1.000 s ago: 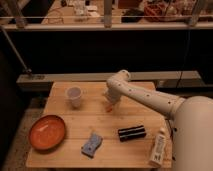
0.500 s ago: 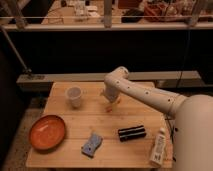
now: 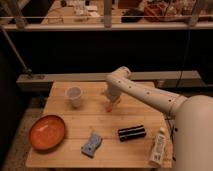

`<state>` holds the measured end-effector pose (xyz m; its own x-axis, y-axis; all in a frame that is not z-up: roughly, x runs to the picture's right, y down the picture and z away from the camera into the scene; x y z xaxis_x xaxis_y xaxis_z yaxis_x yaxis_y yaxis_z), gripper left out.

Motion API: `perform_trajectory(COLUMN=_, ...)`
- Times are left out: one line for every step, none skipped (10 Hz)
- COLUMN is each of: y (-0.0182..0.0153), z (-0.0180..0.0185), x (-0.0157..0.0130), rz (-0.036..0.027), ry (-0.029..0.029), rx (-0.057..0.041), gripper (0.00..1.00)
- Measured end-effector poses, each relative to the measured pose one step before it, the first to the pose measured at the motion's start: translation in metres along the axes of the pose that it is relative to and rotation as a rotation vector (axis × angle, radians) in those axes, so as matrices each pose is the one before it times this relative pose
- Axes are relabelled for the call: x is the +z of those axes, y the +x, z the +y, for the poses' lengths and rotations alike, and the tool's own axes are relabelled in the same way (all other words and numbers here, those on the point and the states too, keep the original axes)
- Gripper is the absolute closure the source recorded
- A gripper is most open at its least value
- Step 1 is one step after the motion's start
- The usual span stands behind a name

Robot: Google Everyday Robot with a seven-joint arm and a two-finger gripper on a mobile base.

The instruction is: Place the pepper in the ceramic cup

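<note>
On the desk (image 3: 100, 122), toward its rear left, the ceramic cup (image 3: 74, 96) stands upright with only its pale interior showing. The orange plate (image 3: 47, 132) at the front left shows only its own surface. My pincer (image 3: 112, 100) points down, right of the cup. The pepper (image 3: 109, 106) is at the pincer's tip. I cannot tell whether it is gripped or how wide the pincer stands. The pepper appears as a small, slender orange-red sliver.
</note>
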<state>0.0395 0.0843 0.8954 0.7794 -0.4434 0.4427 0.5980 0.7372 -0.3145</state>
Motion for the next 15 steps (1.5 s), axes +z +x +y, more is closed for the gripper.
perform_trajectory(y=0.00046, z=0.00021, x=0.00107, rz=-0.00729, ry=-0.00086, rx=-0.01004, gripper=0.2)
perform_trajectory(y=0.00336, z=0.00187, x=-0.00255, rz=-0.00268, ry=-0.00323, rx=-0.00881, gripper=0.2)
perform_trajectory(y=0.003, z=0.00196, x=-0.00547, rz=-0.00332, ry=-0.00355, rx=-0.00588, gripper=0.2)
perform_trajectory(y=-0.00177, z=-0.00189, x=-0.00138, rz=-0.00071, ry=-0.00102, rx=-0.006, gripper=0.2)
perform_trajectory(y=-0.00312, z=-0.00206, x=0.00301, rz=-0.00257, ry=-0.00117, rx=-0.00782, gripper=0.2)
perform_trajectory(y=0.00082, z=0.00298, x=0.00878, rz=-0.00035, ry=-0.00505, rx=-0.0063, gripper=0.2)
perform_trajectory(y=0.00146, z=0.00372, x=0.0083, rz=-0.00313, ry=-0.00615, rx=-0.00753, gripper=0.2)
perform_trajectory(y=0.0004, z=0.00151, x=0.00417, rz=-0.00448, ry=-0.00474, rx=-0.01243, gripper=0.2)
perform_trajectory(y=-0.00116, z=-0.00063, x=0.00031, rz=-0.00391, ry=-0.00191, rx=-0.00944, gripper=0.2)
perform_trajectory(y=-0.00058, z=-0.00069, x=-0.00151, rz=-0.00202, ry=-0.00091, rx=-0.00143, gripper=0.2)
perform_trajectory(y=0.00022, z=0.0005, x=0.00135, rz=-0.00156, ry=0.00003, rx=0.00065, gripper=0.2)
perform_trajectory(y=0.00058, z=0.00064, x=0.00212, rz=-0.00045, ry=-0.00013, rx=0.00052, gripper=0.2)
perform_trajectory(y=-0.0001, z=0.0002, x=0.00225, rz=-0.00073, ry=0.00074, rx=-0.00295, gripper=0.2)
perform_trajectory(y=0.00073, z=0.00083, x=0.00161, rz=-0.00183, ry=-0.00079, rx=-0.00338, gripper=0.2)
perform_trajectory(y=0.00032, z=0.00072, x=0.00107, rz=-0.00321, ry=0.00007, rx=-0.00132, gripper=0.2)
